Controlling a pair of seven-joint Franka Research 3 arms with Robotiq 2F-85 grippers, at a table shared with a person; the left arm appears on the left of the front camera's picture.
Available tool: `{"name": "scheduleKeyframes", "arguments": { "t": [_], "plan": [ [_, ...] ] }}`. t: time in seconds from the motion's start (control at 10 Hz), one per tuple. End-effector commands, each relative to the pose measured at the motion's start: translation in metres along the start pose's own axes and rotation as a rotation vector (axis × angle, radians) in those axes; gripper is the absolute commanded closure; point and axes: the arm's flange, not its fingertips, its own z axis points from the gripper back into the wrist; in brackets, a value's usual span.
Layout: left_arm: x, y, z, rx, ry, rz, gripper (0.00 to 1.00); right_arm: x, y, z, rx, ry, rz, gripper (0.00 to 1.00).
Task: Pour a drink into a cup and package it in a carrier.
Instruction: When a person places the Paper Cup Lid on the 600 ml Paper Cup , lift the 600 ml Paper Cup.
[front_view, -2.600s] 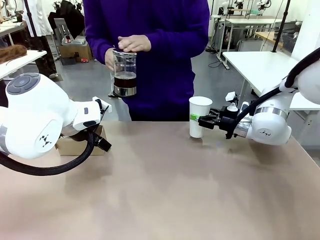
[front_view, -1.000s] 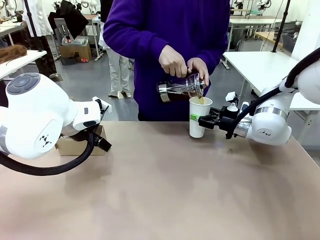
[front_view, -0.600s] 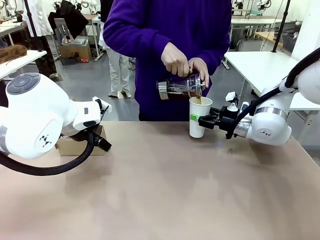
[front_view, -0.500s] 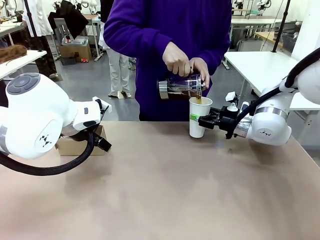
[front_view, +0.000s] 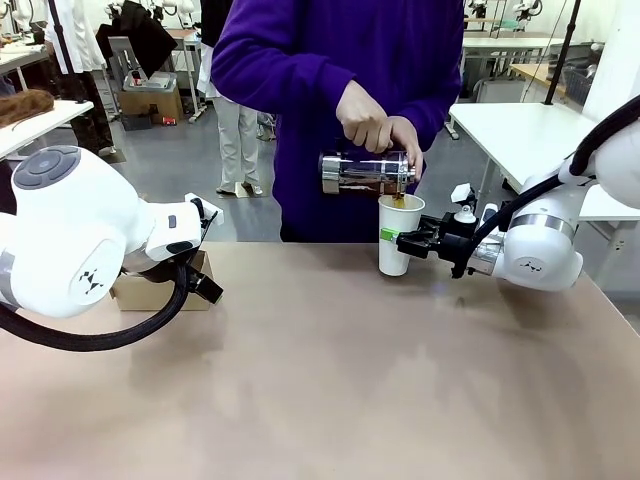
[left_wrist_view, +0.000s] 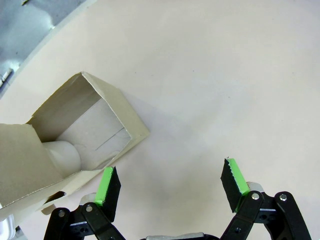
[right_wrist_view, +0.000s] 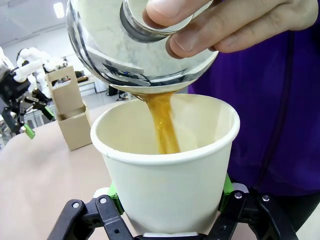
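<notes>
Streaming amber drink (right_wrist_view: 167, 130) enters the cup (right_wrist_view: 170, 190)

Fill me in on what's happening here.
A person tips the pitcher and pours the drink into the cup, which the robot's right hand grips on the table. The left hand hangs open beside the carrier.

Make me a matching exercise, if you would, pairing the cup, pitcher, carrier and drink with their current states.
1. cup
2. pitcher
3. carrier
4. drink

A. standing on the table by the left arm
B. streaming down, thin and brown
C. gripped between the right jaws
D. tipped sideways in the person's hands

Pairs: 1-C, 2-D, 3-A, 4-B.
</notes>
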Motion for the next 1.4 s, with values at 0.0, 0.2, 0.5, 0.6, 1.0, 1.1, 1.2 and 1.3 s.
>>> {"name": "scheduleKeyframes", "arguments": {
  "t": [0.0,0.2,0.5,0.6,1.0,1.1,1.2,1.3],
  "plan": [
    [-0.0002,0.0007,0.0003,-0.002,-0.001,0.002,0.00,0.0034,0.0019,0.0000,0.000,-0.001,0.004,0.20],
    [-0.0002,0.0007,0.0003,-0.002,-0.001,0.002,0.00,0.0034,0.0019,0.0000,0.000,-0.001,0.004,0.20],
    [-0.0002,0.0007,0.0003,-0.002,-0.001,0.002,0.00,0.0034,0.0019,0.0000,0.000,-0.001,0.004,0.20],
    [-0.0002,0.0007,0.0003,-0.002,-0.001,0.002,0.00,0.0034,0.0019,0.0000,0.000,-0.001,0.004,0.20],
    [-0.0002,0.0007,0.0003,-0.002,-0.001,0.002,0.00,0.0034,0.0019,0.0000,0.000,-0.001,0.004,0.20],
    [-0.0002,0.0007,0.0003,-0.002,-0.001,0.002,0.00,0.0034,0.0019,0.0000,0.000,-0.001,0.004,0.20],
    [-0.0002,0.0007,0.0003,-0.002,-0.001,0.002,0.00,0.0034,0.0019,0.0000,0.000,-0.001,0.004,0.20],
    [-0.0002,0.0007,0.0003,-0.002,-0.001,0.002,0.00,0.0034,0.0019,0.0000,0.000,-0.001,0.004,0.20]
  ]
}}
